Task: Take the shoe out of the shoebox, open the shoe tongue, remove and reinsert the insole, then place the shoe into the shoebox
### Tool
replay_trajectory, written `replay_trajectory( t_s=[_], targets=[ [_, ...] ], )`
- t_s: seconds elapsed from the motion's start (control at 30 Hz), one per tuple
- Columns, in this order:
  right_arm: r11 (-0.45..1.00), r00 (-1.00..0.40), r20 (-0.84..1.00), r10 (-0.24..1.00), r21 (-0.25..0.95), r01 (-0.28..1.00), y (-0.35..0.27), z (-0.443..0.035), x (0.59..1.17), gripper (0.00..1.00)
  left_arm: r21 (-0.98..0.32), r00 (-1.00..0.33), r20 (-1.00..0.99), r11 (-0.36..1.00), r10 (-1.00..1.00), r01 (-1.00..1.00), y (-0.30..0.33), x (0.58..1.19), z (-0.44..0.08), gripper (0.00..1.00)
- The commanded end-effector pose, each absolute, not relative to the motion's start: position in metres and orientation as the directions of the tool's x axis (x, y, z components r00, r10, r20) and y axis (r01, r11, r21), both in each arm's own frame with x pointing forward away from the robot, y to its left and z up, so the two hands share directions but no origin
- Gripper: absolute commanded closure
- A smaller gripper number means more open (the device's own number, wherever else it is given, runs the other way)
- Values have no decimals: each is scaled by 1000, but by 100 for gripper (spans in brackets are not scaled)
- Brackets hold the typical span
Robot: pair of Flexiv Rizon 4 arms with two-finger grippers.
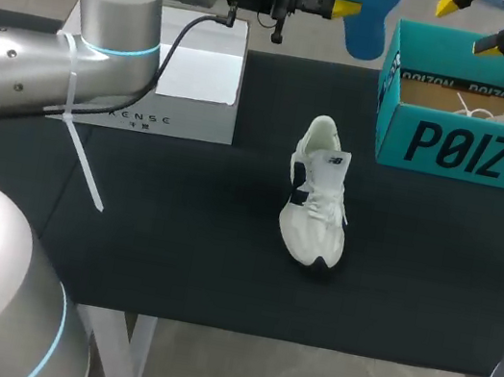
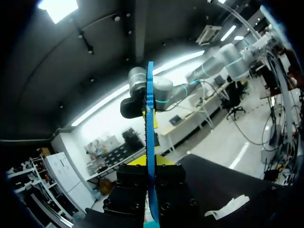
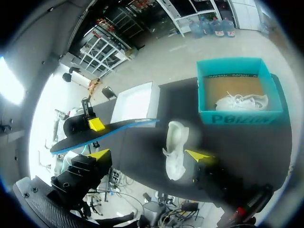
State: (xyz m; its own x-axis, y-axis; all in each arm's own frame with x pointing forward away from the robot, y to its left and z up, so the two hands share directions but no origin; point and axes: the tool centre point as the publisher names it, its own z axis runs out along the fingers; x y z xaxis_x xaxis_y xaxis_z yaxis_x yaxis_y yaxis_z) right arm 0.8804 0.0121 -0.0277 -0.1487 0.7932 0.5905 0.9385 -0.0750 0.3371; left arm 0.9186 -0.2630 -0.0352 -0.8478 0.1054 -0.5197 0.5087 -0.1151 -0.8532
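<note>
The shoe (image 1: 315,205) stands upright on its sole near the middle of the black table (image 1: 172,253), toe toward the near edge and heel toward the far edge. It is white, with a dark logo on its side that is too small to read. No claw touches it.

At the far edge, left of the middle, stands a white box (image 1: 199,72) with a line of small grey print low on its front. My left arm crosses above it. In the far right corner stands the teal shoebox (image 1: 468,153), lid off, with large dark lettering across its front wall and smaller print along the inner rim. A second shoe (image 1: 499,117) lies inside, white laces showing.

The left claw (image 1: 347,10) is above the far edge, between white box and shoebox, clamped on the blue insole (image 1: 367,23). In its wrist view the insole (image 2: 150,118) stands edge-on between the fingers of the left claw (image 2: 150,161).

The right claw (image 1: 470,22) hangs above the shoebox's far side, fingers spread wide and holding nothing.
</note>
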Motion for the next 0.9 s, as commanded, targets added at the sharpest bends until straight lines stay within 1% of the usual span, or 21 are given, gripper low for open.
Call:
replay_trajectory(
  t_s=[0.03,0.07,0.23,0.43,0.5,0.57,0.6,0.63,0.7,0.83,0.9],
  targets=[
    [-79,-135,578,805,330,941,13,-29,878,0,-428,-527,764,-318,373,-846,-265,926,-38,100],
    [-80,-133,579,805,328,941,14,-30,878,0,-411,-511,772,-317,377,-855,-265,926,-38,100],
    [-76,-127,575,808,317,945,15,-31,875,0,-411,-511,772,-317,377,-855,-265,926,-38,100],
    [34,-233,504,831,374,927,23,-21,876,0,-411,-511,772,-317,377,-855,-265,926,-38,100],
    [70,-264,466,844,391,918,25,-17,876,0,-357,-435,854,-285,288,-890,-261,922,-36,100],
    [89,-279,445,851,401,912,27,-13,877,0,-259,-323,920,-275,221,-926,-258,919,-33,100],
    [92,-282,439,853,406,909,27,-11,878,0,-253,-302,937,-252,178,-934,-255,917,-31,100],
    [96,-287,435,854,409,907,28,-9,878,0,-236,-285,943,-261,170,-936,-254,916,-27,100],
    [96,-290,433,854,416,904,29,-7,879,0,-170,-213,964,-247,157,-954,-251,913,-20,100],
    [89,-287,440,851,418,904,29,-9,879,0,-111,-143,982,-228,126,-967,-248,916,-8,100],
    [83,-283,447,849,416,906,29,-11,879,0,-138,-164,981,-221,101,-965,-247,918,-5,100]
  ],
)
